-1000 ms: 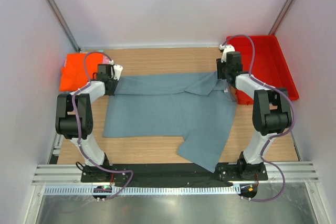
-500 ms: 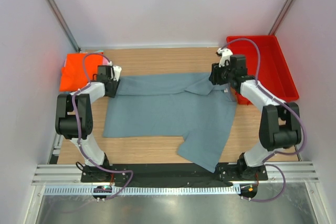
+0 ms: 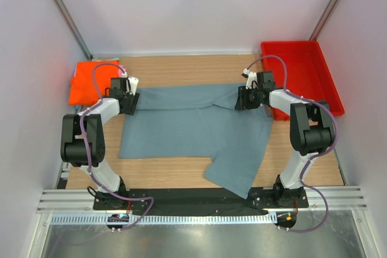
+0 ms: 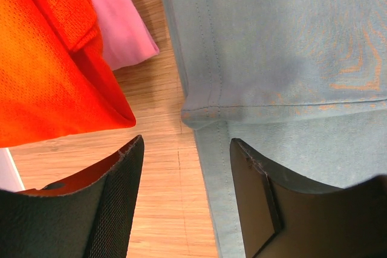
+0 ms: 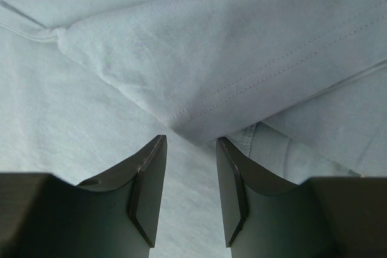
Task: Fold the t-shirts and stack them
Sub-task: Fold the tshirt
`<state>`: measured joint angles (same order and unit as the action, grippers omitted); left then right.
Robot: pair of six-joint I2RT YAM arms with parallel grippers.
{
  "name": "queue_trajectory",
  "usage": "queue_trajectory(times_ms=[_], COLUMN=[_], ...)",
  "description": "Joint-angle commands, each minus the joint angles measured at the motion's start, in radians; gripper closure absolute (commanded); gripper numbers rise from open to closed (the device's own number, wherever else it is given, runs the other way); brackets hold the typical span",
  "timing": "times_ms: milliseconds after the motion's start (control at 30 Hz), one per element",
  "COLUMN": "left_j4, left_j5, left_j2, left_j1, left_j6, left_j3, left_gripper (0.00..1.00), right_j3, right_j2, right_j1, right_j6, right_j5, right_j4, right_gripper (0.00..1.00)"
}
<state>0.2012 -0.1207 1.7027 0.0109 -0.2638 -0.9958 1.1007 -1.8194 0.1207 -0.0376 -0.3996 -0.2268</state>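
Observation:
A large grey-blue t-shirt (image 3: 193, 126) lies spread on the wooden table, its top part folded over and one sleeve trailing toward the near edge. My left gripper (image 3: 129, 102) (image 4: 186, 143) is open at the shirt's top left corner. It straddles bare wood and the shirt's hemmed edge (image 4: 211, 167) and holds nothing. My right gripper (image 3: 240, 101) (image 5: 190, 141) is open low over the shirt's top right. A folded sleeve corner (image 5: 199, 126) lies just beyond its fingertips. An orange t-shirt (image 3: 84, 83) (image 4: 54, 58) sits at the far left with a pink one (image 4: 118, 22) under it.
A red plastic bin (image 3: 305, 77) stands at the back right, close behind the right arm. The orange and pink pile lies just left of the left gripper. Bare wood (image 3: 175, 167) shows in front of the shirt, and walls close in on three sides.
The left gripper has opened and let go of the shirt's corner, staying in place. The right gripper has swung left, from beside the bin onto the folded sleeve.

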Motion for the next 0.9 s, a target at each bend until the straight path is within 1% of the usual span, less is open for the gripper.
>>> queue_trajectory(times_ms=[0,200,233,300,333,400,500,533,600,667,867], left_j4=[-0.045,-0.045,-0.045,-0.045,-0.045,-0.046,-0.048,-0.048,-0.049,-0.051,-0.052], left_j5=[0.009,0.006,0.004,0.000,0.000,-0.002,-0.004,-0.004,-0.004,0.000,-0.004], left_j2=[-0.031,-0.029,-0.031,-0.029,-0.028,-0.025,-0.023,-0.023,-0.023,-0.023,-0.046], left_j1=[-0.006,-0.006,-0.006,-0.006,-0.006,-0.006,-0.006,-0.006,-0.006,-0.008,-0.006], left_j6=[0.024,0.028,0.028,0.029,0.028,0.029,0.028,0.029,0.029,0.031,0.023], left_j3=[0.002,-0.003,-0.001,0.000,0.000,0.000,0.000,0.000,0.002,0.003,0.013], left_gripper=[0.39,0.39,0.39,0.39,0.39,0.39,0.39,0.39,0.40,0.40,0.40], right_j3=[0.041,0.060,0.060,0.060,0.060,0.062,0.054,0.053,0.039,0.033,-0.005], right_j2=[0.006,-0.027,-0.032,-0.035,-0.037,-0.037,-0.032,-0.026,-0.003,0.021,0.169], right_j1=[0.004,0.005,0.008,0.007,0.008,0.011,0.011,0.013,0.014,0.013,0.016], right_j6=[0.015,0.016,0.016,0.018,0.018,0.021,0.022,0.024,0.031,0.036,0.088], right_j5=[-0.035,-0.042,-0.044,-0.050,-0.051,-0.054,-0.054,-0.054,-0.053,-0.059,-0.077], right_j4=[0.020,0.023,0.023,0.024,0.024,0.023,0.033,0.037,0.044,0.043,0.014], right_gripper=[0.56,0.57,0.61,0.64,0.69,0.70,0.84,0.92,0.98,0.99,0.99])
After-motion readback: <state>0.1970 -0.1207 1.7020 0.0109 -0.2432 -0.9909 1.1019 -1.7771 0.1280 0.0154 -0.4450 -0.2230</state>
